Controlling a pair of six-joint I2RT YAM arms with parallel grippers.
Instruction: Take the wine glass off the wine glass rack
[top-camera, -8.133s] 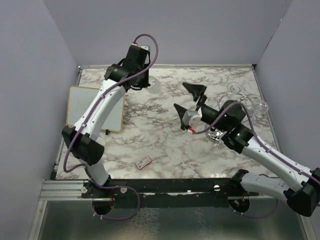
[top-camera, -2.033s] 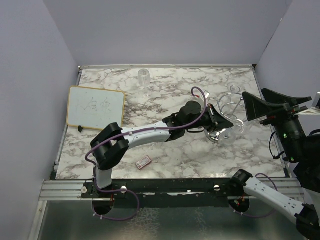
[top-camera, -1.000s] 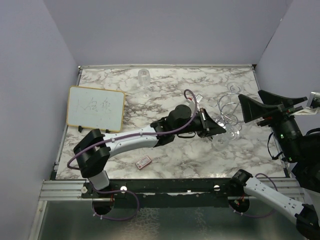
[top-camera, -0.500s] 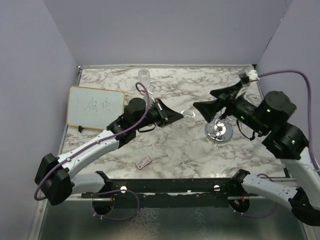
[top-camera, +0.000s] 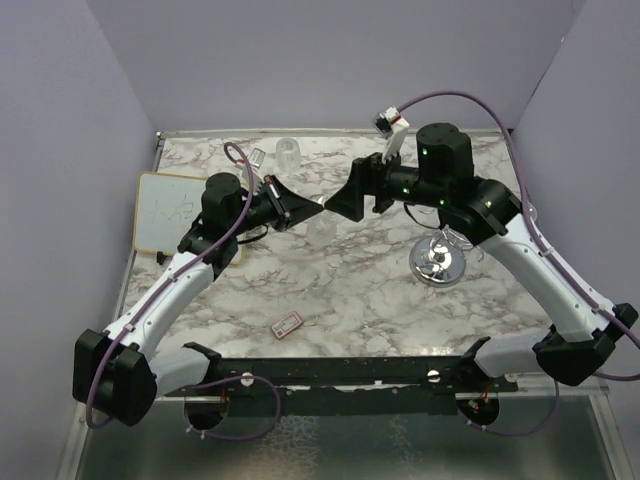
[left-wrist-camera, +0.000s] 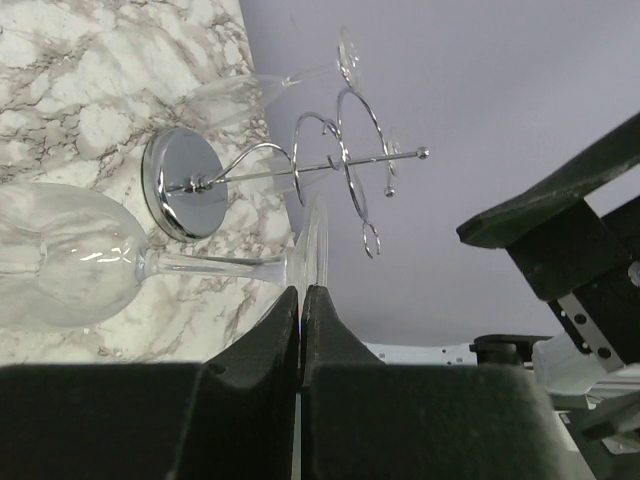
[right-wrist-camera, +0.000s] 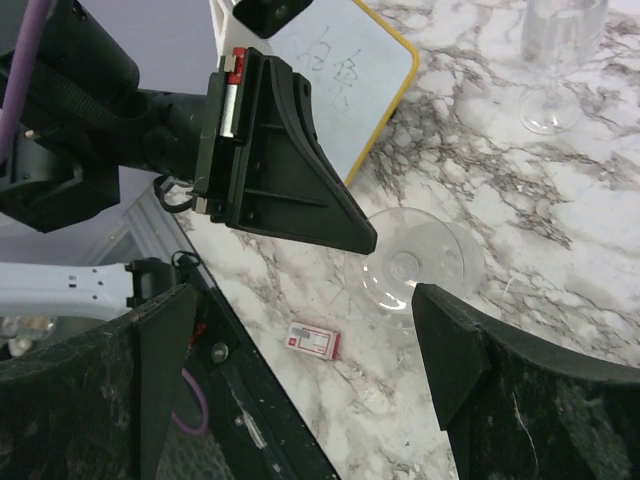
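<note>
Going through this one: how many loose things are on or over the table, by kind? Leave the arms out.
Wine glasses: 4 (held by the left gripper; standing at the back; two on the rack)
Wine glass rack: 1
Whiteboard: 1
Small red-and-white card: 1
Total: 7

Wine glass (left-wrist-camera: 70, 260): clear glass, smooth, bright glints on the bowl
Wine glass rack (left-wrist-camera: 185, 185): polished chrome wire, mirror-like disc base
Table (top-camera: 350, 290): marble-patterned top, smooth, faint sheen
Left gripper (left-wrist-camera: 300, 300): matt black plastic fingers
Right gripper (right-wrist-camera: 305, 300): matt black plastic, faintly grainy
Whiteboard (top-camera: 165, 205): glossy white face, yellowish frame, by the table's left edge
Arm shells (top-camera: 560, 290): smooth white plastic, slight gloss
</note>
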